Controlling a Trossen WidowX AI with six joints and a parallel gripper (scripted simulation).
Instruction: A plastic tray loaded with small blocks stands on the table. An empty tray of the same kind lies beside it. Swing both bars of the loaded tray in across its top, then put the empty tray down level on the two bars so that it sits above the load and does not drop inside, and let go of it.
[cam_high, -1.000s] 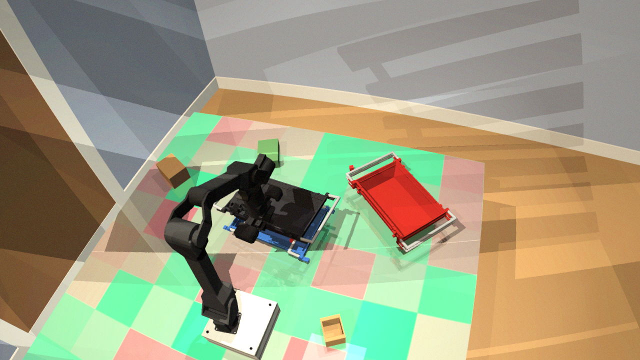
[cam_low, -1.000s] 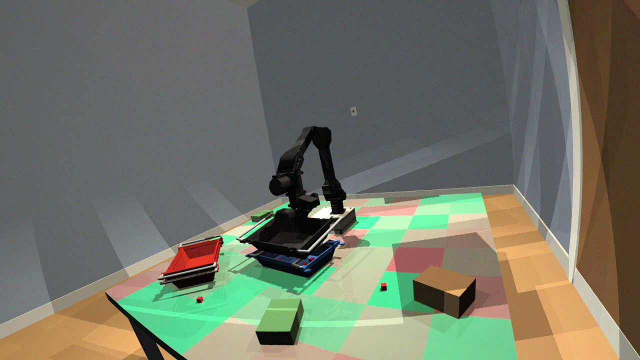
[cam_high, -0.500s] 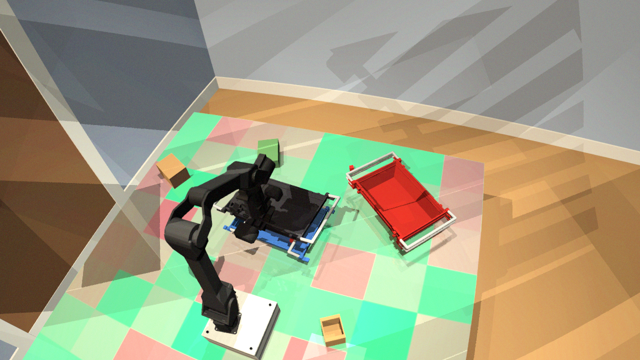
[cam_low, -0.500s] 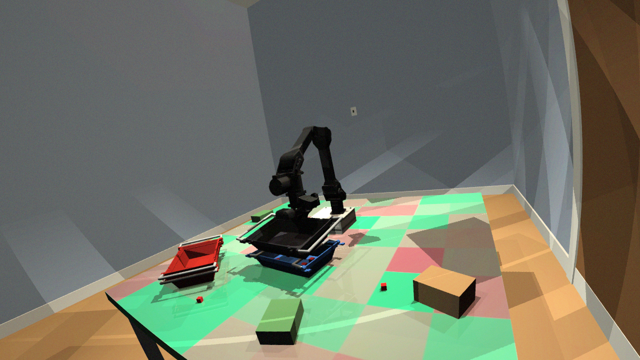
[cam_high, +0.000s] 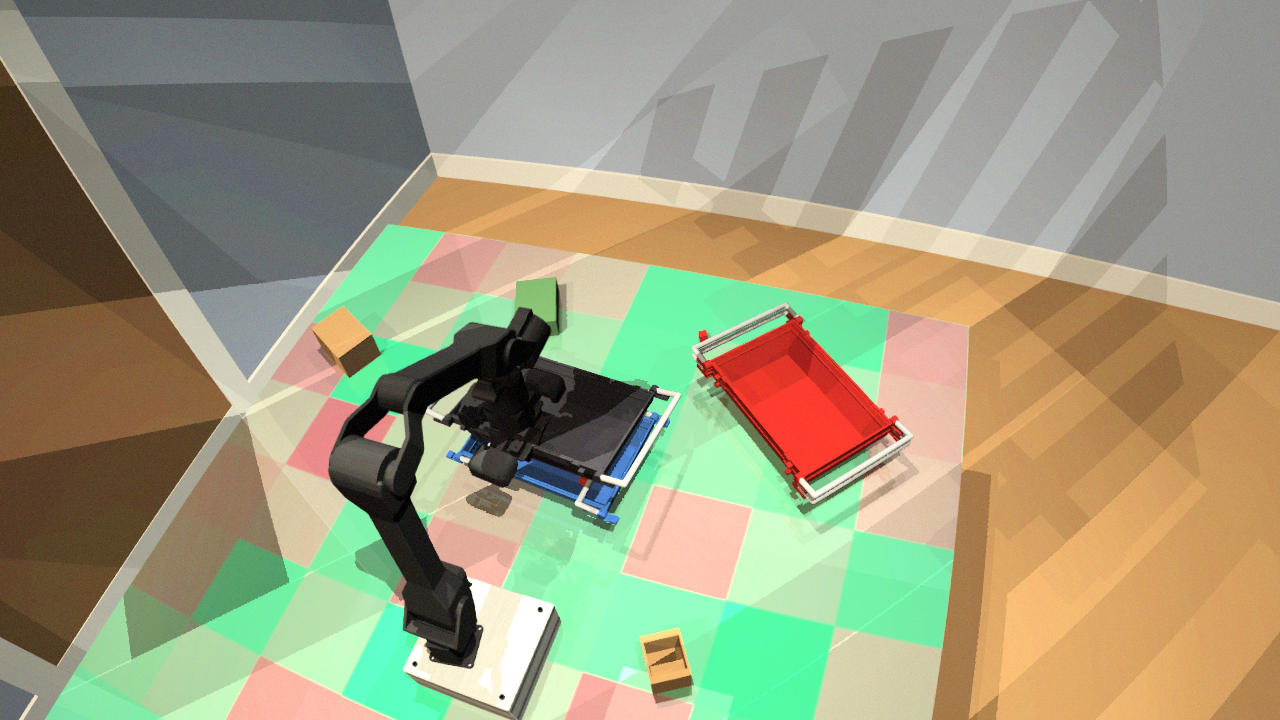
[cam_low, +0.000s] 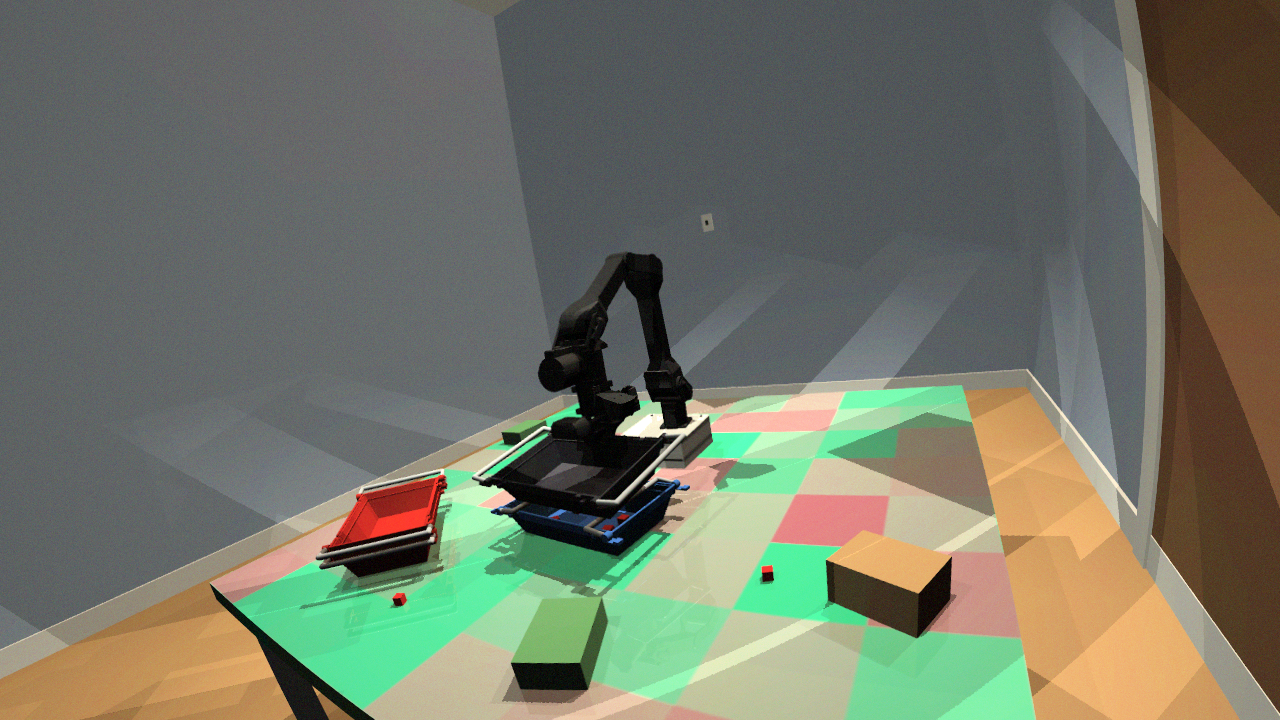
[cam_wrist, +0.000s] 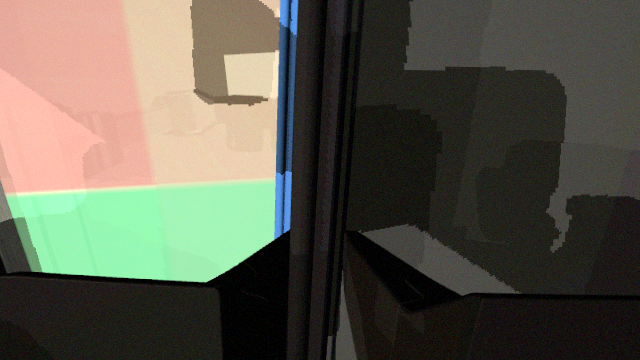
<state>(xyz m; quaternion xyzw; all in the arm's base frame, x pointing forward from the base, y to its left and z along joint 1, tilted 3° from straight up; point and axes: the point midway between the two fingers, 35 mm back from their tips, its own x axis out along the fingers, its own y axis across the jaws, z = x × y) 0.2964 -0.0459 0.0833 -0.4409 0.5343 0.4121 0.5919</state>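
Observation:
My gripper (cam_high: 517, 437) (cam_low: 597, 437) (cam_wrist: 323, 242) is shut on the near long wall of the empty black tray (cam_high: 595, 411) (cam_low: 550, 494) (cam_wrist: 327, 150). The black tray is held roughly level, low above the loaded blue tray (cam_high: 554, 480) (cam_low: 572, 535) (cam_wrist: 283, 200), a little offset from it. The black tray's own bars stick out over its ends. Red blocks (cam_low: 608, 528) lie in the blue tray. One blue-tray bar (cam_high: 587, 509) (cam_low: 595, 530) lies in across its top at the right end. The other is mostly hidden. Whether the black tray touches the bars cannot be told.
A red tray (cam_high: 805, 394) (cam_low: 393, 517) with white bars stands to one side. A green block (cam_high: 537, 300) (cam_low: 554, 631) and a brown block (cam_high: 344, 335) (cam_low: 886, 573) lie beyond the trays. A small open box (cam_high: 666, 662) stands near the robot base (cam_high: 501, 644). Loose red cubes (cam_low: 399, 599) lie on the table.

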